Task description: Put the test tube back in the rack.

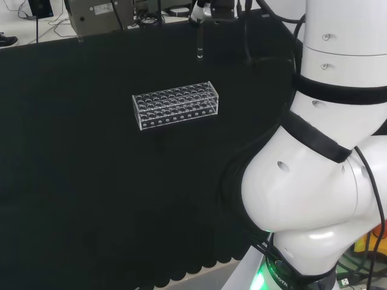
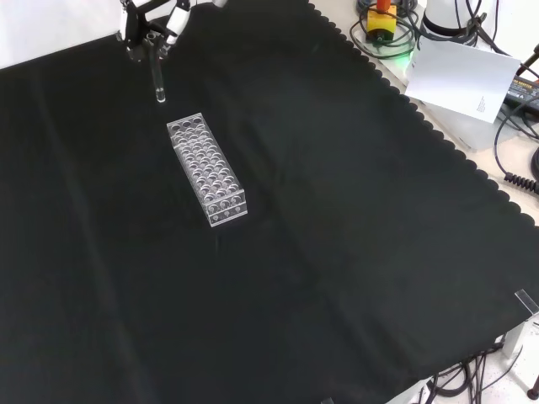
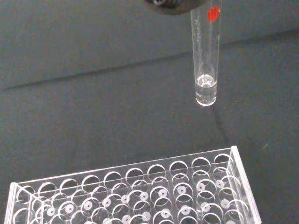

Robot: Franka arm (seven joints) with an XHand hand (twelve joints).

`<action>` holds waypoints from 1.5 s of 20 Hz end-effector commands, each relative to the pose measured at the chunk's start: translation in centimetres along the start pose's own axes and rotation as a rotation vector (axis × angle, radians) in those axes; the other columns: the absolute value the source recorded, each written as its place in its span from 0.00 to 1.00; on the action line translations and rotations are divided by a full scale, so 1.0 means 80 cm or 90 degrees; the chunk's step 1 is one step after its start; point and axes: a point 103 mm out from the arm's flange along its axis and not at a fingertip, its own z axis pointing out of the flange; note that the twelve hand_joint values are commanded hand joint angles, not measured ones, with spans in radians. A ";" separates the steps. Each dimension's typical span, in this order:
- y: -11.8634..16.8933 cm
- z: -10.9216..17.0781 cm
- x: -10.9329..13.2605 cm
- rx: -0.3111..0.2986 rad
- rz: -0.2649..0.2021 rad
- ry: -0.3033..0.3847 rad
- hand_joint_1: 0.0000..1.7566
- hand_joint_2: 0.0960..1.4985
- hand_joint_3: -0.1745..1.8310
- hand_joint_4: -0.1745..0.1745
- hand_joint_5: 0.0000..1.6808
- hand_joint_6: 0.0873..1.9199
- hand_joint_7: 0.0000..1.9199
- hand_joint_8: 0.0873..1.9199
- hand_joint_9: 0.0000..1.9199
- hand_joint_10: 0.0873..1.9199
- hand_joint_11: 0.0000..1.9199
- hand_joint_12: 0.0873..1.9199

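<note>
hand (image 2: 150,25) pinches tube (image 2: 157,80) upright, mouth up, to drop straight in | tube above desk, just beyond rack (image 2: 206,171) end | not yet over a hole

Bench (image 2: 354,252), black cloth (image 1: 72,181); 1 clear rack (image 2: 207,181) on cloth.

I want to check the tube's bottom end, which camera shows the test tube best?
The wrist view: the test tube hangs close and large, rounded bottom clear above the rack. The front view shows it small under the hand; the head view shows a faint sliver.
</note>
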 end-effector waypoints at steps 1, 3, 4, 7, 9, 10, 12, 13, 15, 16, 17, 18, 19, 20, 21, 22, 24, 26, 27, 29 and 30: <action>0.005 0.010 0.003 0.009 -0.007 0.000 0.80 0.70 0.09 0.00 0.59 0.28 0.56 0.57 0.53 0.51 0.67 0.47; 0.005 0.014 0.002 0.014 -0.007 0.002 0.80 0.70 0.09 0.00 0.59 0.28 0.56 0.57 0.53 0.51 0.67 0.47; 0.006 0.017 0.000 0.017 -0.006 0.003 0.80 0.70 0.09 0.00 0.59 0.28 0.56 0.57 0.53 0.51 0.67 0.47; 0.007 0.027 -0.002 0.025 -0.005 0.008 0.80 0.70 0.09 0.00 0.59 0.28 0.55 0.57 0.53 0.51 0.67 0.47; 0.007 0.032 -0.003 0.029 -0.005 0.012 0.80 0.70 0.09 0.00 0.59 0.28 0.55 0.57 0.53 0.51 0.67 0.47; 0.008 0.035 -0.002 0.030 -0.005 0.013 0.80 0.70 0.09 0.00 0.59 0.28 0.55 0.57 0.53 0.51 0.67 0.47; 0.009 0.039 -0.002 0.034 -0.006 0.016 0.80 0.70 0.09 0.00 0.59 0.28 0.55 0.57 0.53 0.51 0.67 0.47; 0.011 0.041 -0.001 0.036 -0.007 0.017 0.80 0.70 0.09 0.00 0.59 0.28 0.55 0.57 0.53 0.51 0.67 0.47; 0.013 0.044 0.000 0.040 -0.008 0.019 0.80 0.70 0.09 0.00 0.59 0.28 0.55 0.57 0.53 0.51 0.67 0.47; 0.014 0.046 0.000 0.041 -0.009 0.019 0.80 0.70 0.09 0.00 0.59 0.28 0.55 0.57 0.53 0.51 0.67 0.47; 0.015 0.048 0.000 0.043 -0.010 0.021 0.80 0.70 0.09 0.00 0.59 0.28 0.55 0.57 0.53 0.51 0.67 0.47; 0.016 0.049 0.000 0.045 -0.011 0.023 0.80 0.70 0.09 0.00 0.59 0.28 0.55 0.57 0.53 0.51 0.67 0.47; 0.017 0.051 0.001 0.046 -0.011 0.024 0.80 0.70 0.09 0.00 0.59 0.28 0.55 0.57 0.53 0.51 0.67 0.47; 0.017 0.052 0.002 0.048 -0.011 0.025 0.80 0.70 0.09 0.00 0.59 0.28 0.55 0.57 0.53 0.51 0.67 0.47; 0.018 0.053 0.002 0.049 -0.010 0.025 0.80 0.70 0.09 0.00 0.59 0.28 0.55 0.57 0.53 0.51 0.67 0.47; 0.019 0.055 0.002 0.051 -0.010 0.023 0.80 0.70 0.09 0.00 0.59 0.28 0.55 0.57 0.53 0.51 0.67 0.47; 0.020 0.054 -0.001 0.050 -0.010 0.026 0.80 0.70 0.09 0.00 0.59 0.28 0.55 0.57 0.53 0.51 0.67 0.47; 0.021 0.055 -0.001 0.052 -0.010 0.026 0.80 0.70 0.09 0.00 0.59 0.28 0.55 0.57 0.53 0.51 0.67 0.47; 0.021 0.055 -0.001 0.054 -0.009 0.024 0.80 0.70 0.09 0.00 0.59 0.28 0.55 0.57 0.53 0.51 0.67 0.47; 0.024 0.057 0.000 0.062 -0.007 0.022 0.80 0.70 0.09 0.00 0.59 0.28 0.55 0.57 0.53 0.51 0.67 0.47; 0.027 0.059 -0.001 0.066 -0.006 0.022 0.80 0.70 0.09 0.00 0.59 0.28 0.55 0.57 0.53 0.51 0.67 0.47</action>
